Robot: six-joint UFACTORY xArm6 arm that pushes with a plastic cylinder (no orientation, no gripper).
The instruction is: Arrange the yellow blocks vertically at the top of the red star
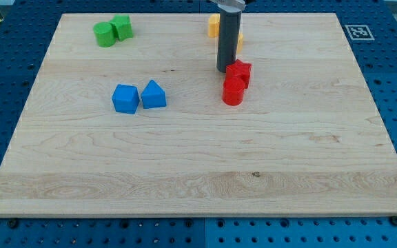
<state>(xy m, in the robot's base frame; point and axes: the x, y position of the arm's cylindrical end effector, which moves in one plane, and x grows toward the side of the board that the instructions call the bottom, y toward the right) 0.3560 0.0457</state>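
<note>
My tip rests on the board just left of the red star, touching or nearly touching it. A red cylinder sits right below the star. Two yellow blocks are partly hidden behind the rod: one shows at the rod's left near the view's top, the other peeks out at the rod's right, just above the red star. Their shapes cannot be made out.
Two green blocks sit together at the top left. A blue cube and a blue wedge-like block sit side by side at the left middle. The wooden board lies on a blue pegboard table.
</note>
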